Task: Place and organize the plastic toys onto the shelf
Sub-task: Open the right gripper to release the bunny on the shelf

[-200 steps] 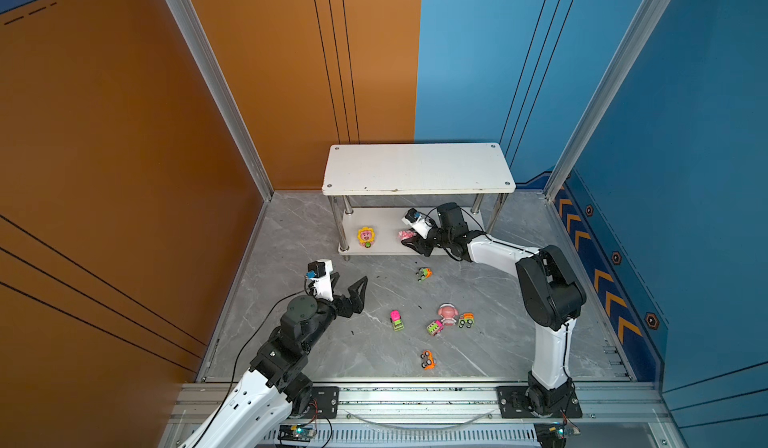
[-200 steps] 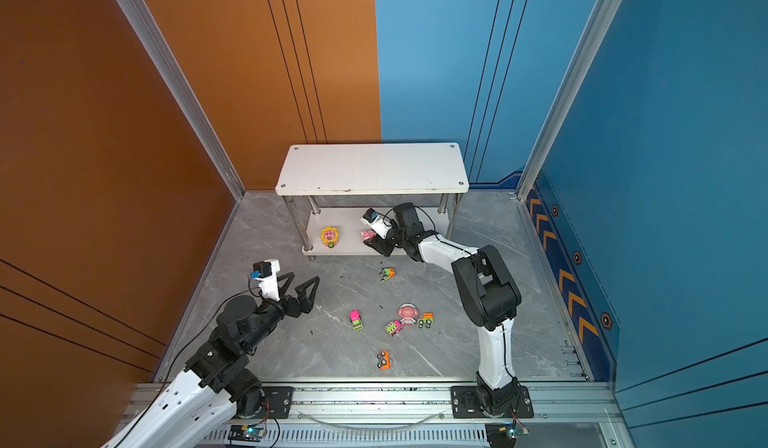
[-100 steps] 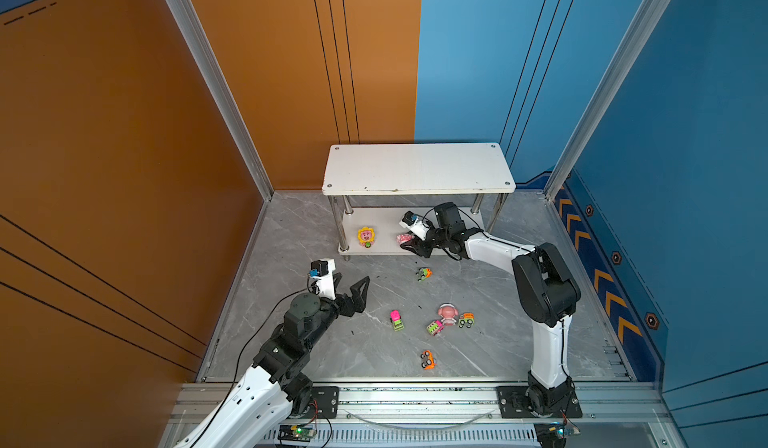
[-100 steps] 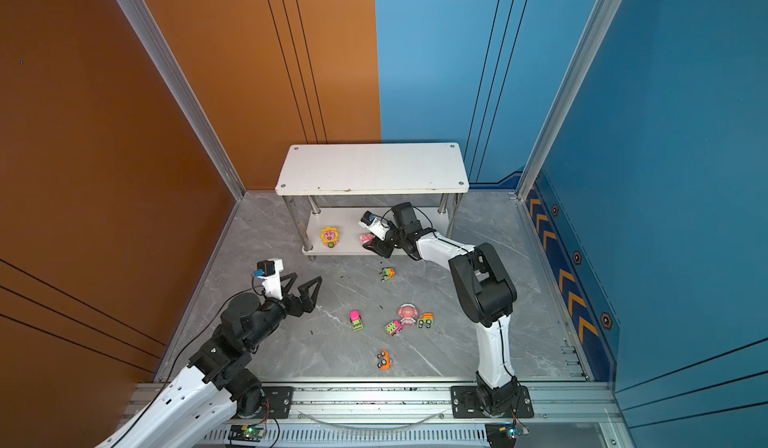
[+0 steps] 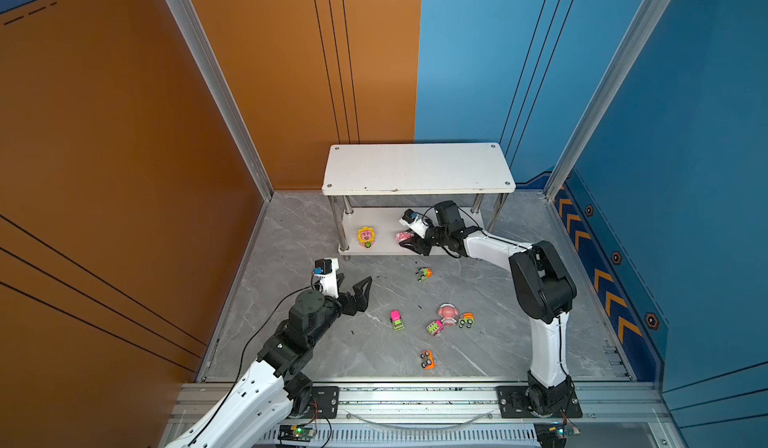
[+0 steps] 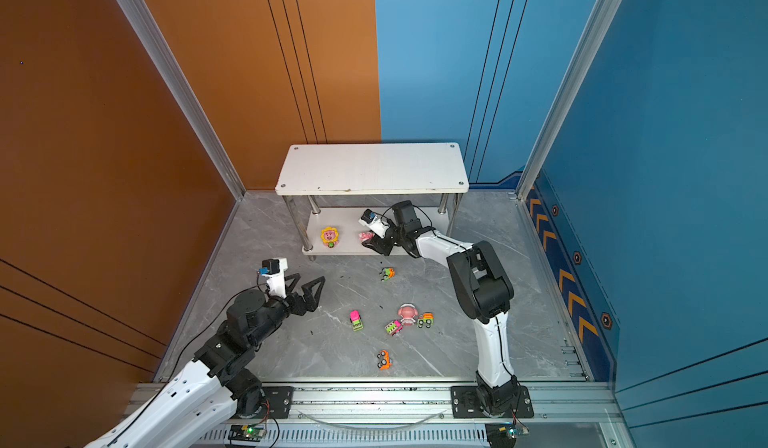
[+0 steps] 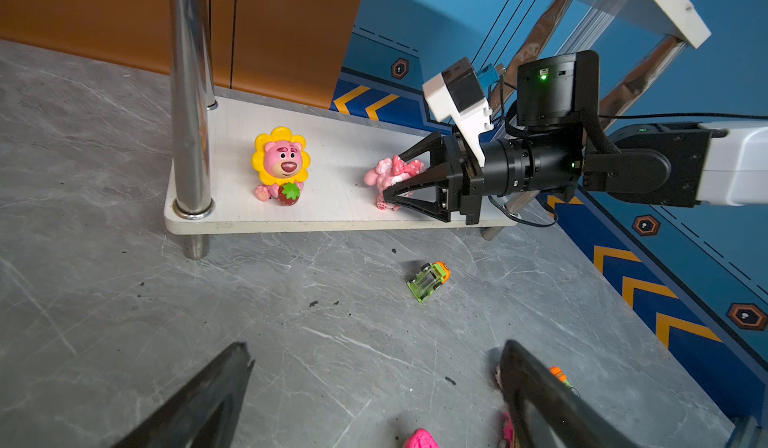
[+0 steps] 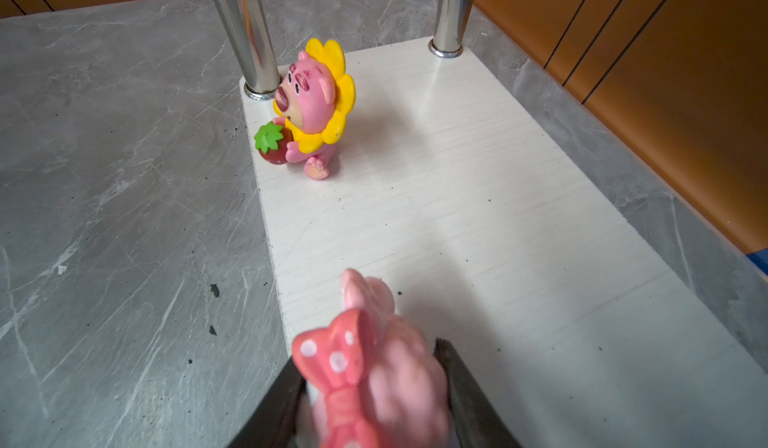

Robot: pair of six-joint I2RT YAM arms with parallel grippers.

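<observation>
**Operator:** Start at your right gripper. What has it got?

**Robot:** My right gripper [image 7: 392, 177] is clamped on the pink bow figurine [image 7: 395, 169], one finger on each side. I hold it low over the lower board [image 7: 332, 200] of the shelf [image 5: 415, 167]. I cannot tell whether its feet touch the board.

**Operator:** What is around it?

**Robot:** I read a top view as a clock, with twelve at the back wall. The sunflower bear figurine [image 5: 366, 236] stands upright on that same board, at nine o'clock from the gripper. It is near the front left post [image 7: 189, 92].

**Operator:** And the left?

**Robot:** My left gripper [image 5: 354, 279] hangs over the grey floor [image 5: 353, 354] at seven o'clock from the shelf. Its jaws are spread wide and empty.

**Operator:** Where are the other toys?

**Robot:** All are on the floor.
- **Near the shelf:** the green-and-orange truck [image 5: 423, 274] lies at six o'clock from my right gripper, near the shelf's front edge.
- **Farther toward six:** the round-headed pink figurine [image 5: 447, 313] has the pink-and-green truck [image 5: 434, 327] just beside it at seven o'clock. The orange-and-green truck [image 5: 466, 320] is just beside it at three.
- **Apart from that group:** the pink-topped green car [image 5: 396, 320] sits at nine o'clock from the group.
- **Nearest the rail:** the orange car [image 5: 427, 359] lies at six, closest to the metal rail [image 5: 415, 396].
</observation>
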